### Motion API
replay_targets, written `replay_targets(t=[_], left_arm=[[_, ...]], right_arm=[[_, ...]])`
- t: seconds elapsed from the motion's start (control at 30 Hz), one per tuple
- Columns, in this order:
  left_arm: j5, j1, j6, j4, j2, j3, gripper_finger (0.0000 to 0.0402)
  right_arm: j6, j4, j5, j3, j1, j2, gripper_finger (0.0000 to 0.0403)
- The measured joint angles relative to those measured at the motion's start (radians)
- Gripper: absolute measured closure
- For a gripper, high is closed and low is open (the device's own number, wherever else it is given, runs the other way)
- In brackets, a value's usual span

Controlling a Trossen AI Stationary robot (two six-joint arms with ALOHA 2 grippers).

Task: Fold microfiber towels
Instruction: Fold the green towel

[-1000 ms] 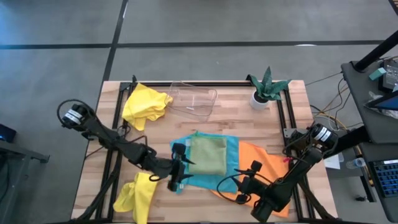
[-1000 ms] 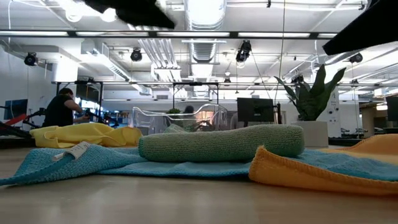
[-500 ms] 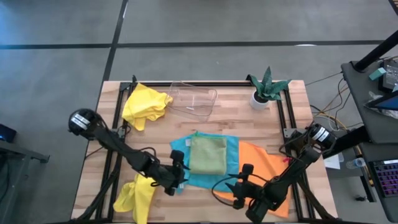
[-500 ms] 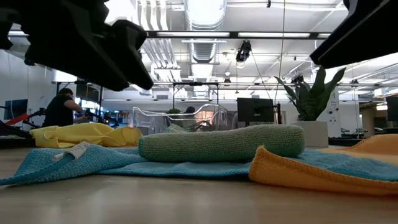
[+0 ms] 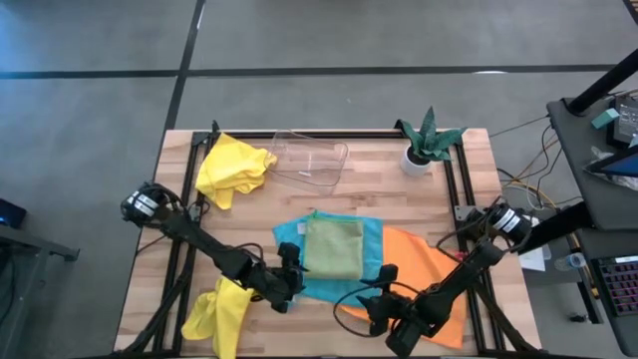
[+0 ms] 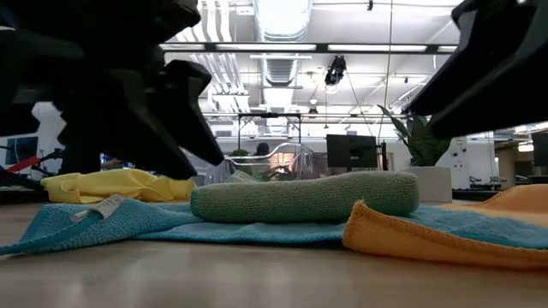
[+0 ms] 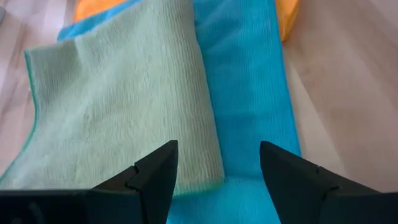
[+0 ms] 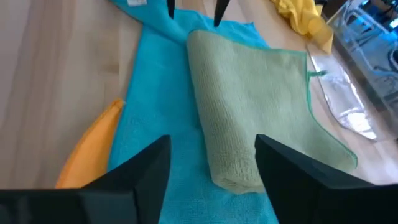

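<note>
Sage green towel (image 5: 333,249) lay folded on the spread turquoise towel (image 5: 374,249) mid-table, with the orange towel (image 5: 424,269) tucked under its right edge. I had my left gripper (image 5: 291,280) at the turquoise cloth's near-left edge, fingers parted and holding nothing — my right gripper (image 5: 382,297), also parted and empty, hovered at the near-right.
</note>
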Motion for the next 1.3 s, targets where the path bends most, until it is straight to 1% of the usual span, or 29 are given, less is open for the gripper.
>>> replay_targets(t=[0.17,0.3,0.43,0.67,0.77,0.9,1.1,1.3], left_arm=[[0.010,0.011,0.002,0.002,0.004,0.021,0.0191],[0.011,0.021,0.019,0.000,0.004,0.036,0.0191],[0.036,0.040,0.020,-0.002,0.019,0.043,0.0178],[0.036,0.048,0.021,0.004,0.041,0.069,0.0120],[0.032,0.049,0.021,0.001,0.041,0.069,0.0104],[0.007,0.051,0.022,-0.006,0.041,0.058,0.0100],[0.002,0.051,0.022,0.000,0.042,0.058,0.0099],[0.000,0.051,0.022,0.011,0.080,0.056,0.0099]], right_arm=[[0.000,0.010,-0.018,0.000,-0.027,0.002,0.0128],[-0.007,0.011,-0.019,0.006,-0.040,0.002,0.0115],[-0.018,0.010,-0.018,0.006,-0.045,0.002,0.0119],[-0.017,0.011,-0.018,0.006,-0.046,0.002,0.0126],[-0.016,0.011,-0.018,0.006,-0.046,0.002,0.0126],[-0.016,0.010,-0.018,0.006,-0.046,0.002,0.0126],[-0.014,0.011,-0.018,0.006,-0.046,0.002,0.0126],[-0.006,0.011,-0.019,0.006,-0.046,0.001,0.0126]])
